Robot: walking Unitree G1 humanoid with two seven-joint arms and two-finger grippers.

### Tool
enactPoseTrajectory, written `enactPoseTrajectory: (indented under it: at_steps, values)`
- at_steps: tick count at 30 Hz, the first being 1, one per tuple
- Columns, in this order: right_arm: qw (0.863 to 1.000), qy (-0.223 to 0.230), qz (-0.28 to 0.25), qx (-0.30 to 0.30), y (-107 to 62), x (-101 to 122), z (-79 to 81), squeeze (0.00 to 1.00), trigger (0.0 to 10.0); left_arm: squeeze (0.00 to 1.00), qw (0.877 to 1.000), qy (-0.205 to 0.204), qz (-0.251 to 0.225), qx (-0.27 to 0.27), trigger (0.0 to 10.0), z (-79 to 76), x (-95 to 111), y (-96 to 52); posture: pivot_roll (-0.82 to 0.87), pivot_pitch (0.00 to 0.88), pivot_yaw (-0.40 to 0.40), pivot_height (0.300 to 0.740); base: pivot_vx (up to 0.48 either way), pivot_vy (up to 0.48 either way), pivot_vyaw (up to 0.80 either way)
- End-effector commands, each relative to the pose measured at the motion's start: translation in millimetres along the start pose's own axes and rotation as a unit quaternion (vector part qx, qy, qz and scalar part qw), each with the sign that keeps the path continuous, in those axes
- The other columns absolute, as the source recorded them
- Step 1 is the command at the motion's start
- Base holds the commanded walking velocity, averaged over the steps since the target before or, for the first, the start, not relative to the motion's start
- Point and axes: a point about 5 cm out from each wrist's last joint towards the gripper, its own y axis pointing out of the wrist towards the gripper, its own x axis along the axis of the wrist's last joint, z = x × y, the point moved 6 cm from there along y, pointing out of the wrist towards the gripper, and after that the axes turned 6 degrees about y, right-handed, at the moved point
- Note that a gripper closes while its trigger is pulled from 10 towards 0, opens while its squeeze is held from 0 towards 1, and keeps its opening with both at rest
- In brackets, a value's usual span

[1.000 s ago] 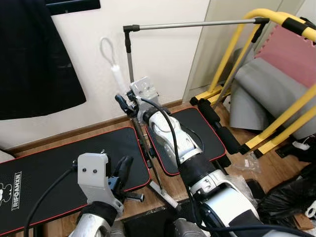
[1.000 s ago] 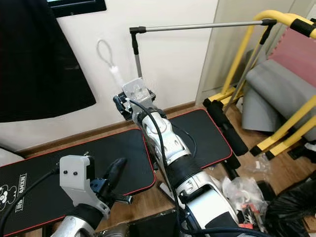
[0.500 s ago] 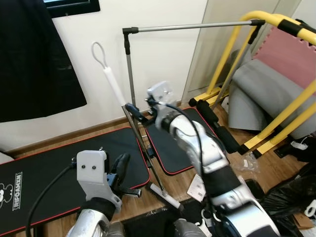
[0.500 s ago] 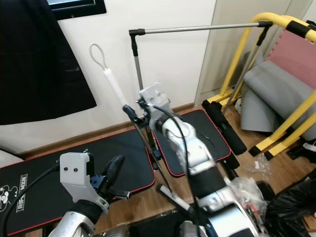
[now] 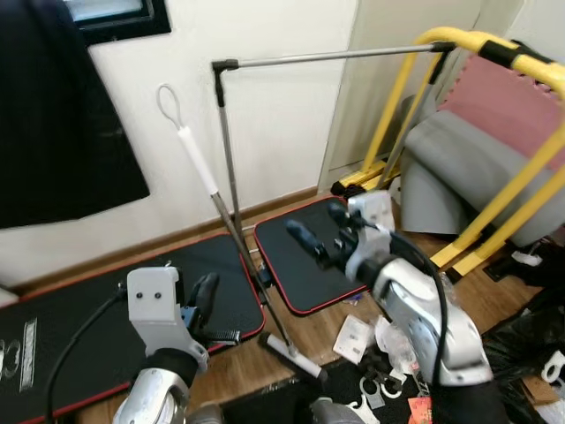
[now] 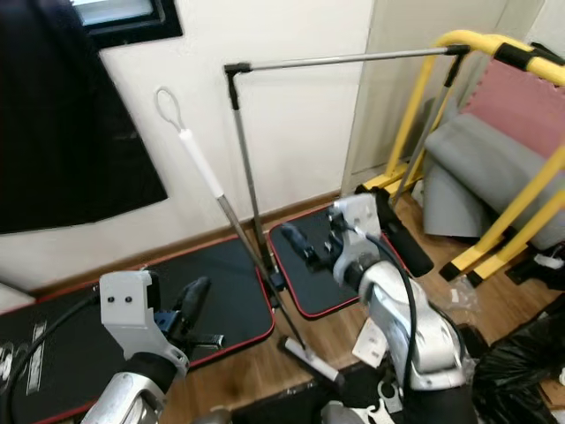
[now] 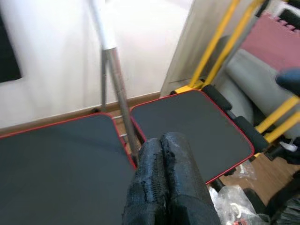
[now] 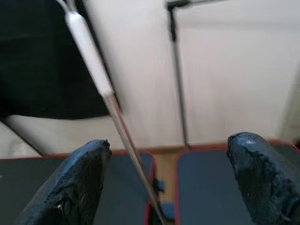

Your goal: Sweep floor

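Observation:
A long sweeper handle (image 5: 225, 216) with a white grip (image 5: 196, 159) and a cord loop on top leans toward the wall. Its flat head (image 5: 293, 356) rests on the wooden floor. My right gripper (image 5: 320, 228) hangs open to the right of the shaft, apart from it. In the right wrist view the fingers (image 8: 79, 178) stand wide apart, and the handle (image 8: 117, 117) runs past at a distance beyond them. My left gripper (image 5: 207, 291) is low at the front left, shut on nothing. In the left wrist view its fingertips (image 7: 164, 154) press together, pointing at the shaft (image 7: 117, 89).
A grey clothes rack pole (image 5: 228, 159) stands just behind the handle. Two red-edged black mats (image 5: 309, 265) lie on the floor. A yellow frame (image 5: 494, 53) and grey cushions (image 5: 459, 168) fill the right. Paper litter (image 5: 353, 331) and a black bag (image 5: 530, 344) lie near my feet.
My right gripper has let go of the sweeper handle and drawn back to the right, fingers open. The handle now leans on its own. The left arm barely moved.

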Motion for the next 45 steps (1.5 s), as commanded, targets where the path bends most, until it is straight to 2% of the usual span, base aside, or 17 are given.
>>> enactPoseTrajectory:
  at_steps: [1,4,8,11,19,26,45]
  values:
    - [1.0,-0.012,0.0,0.001,-7.6,-2,-1.0,0.0,10.0,0.0,1.0,0.004,0.006,-0.008,10.0,-0.8,-6,1.9,-0.03,0.079,-0.06,0.74,0.0,0.0,-0.8]
    - [0.998,-0.068,0.004,0.002,-12.1,-5,-1.1,0.0,10.0,0.0,1.0,0.003,0.014,-0.005,10.0,-1.9,-13,-0.1,-0.04,0.07,-0.058,0.74,0.0,0.0,-0.8]
    - [0.996,-0.087,0.002,0.009,-12.0,-5,1.0,0.0,10.0,0.0,1.0,0.011,0.022,-0.007,10.0,-3.5,-18,0.0,-0.04,0.051,-0.06,0.74,0.0,0.0,-0.8]
    - [0.994,-0.106,0.006,0.018,-3.8,-8,-0.6,0.0,10.0,0.0,0.999,0.035,0.031,-0.008,10.0,-0.4,-25,7.6,-0.04,0.008,-0.067,0.74,0.0,0.0,-0.8]
    - [0.992,-0.121,-0.001,0.032,6.4,-8,0.0,0.0,10.0,0.0,0.999,0.044,0.02,-0.002,10.0,5.4,-25,21.1,-0.05,0.0,-0.059,0.74,0.0,0.0,-0.8]
    - [0.992,-0.122,-0.003,0.022,19.7,-11,-8.4,0.0,10.0,0.0,0.998,0.065,0.011,-0.012,10.0,8.0,-23,32.6,-0.05,0.0,-0.042,0.74,0.0,0.0,-0.8]
    - [0.991,-0.126,-0.007,0.032,24.1,-13,-7.2,0.0,10.0,0.0,0.999,0.052,0.002,-0.004,10.0,13.6,-23,34.1,-0.05,0.0,-0.05,0.74,0.0,0.0,-0.8]
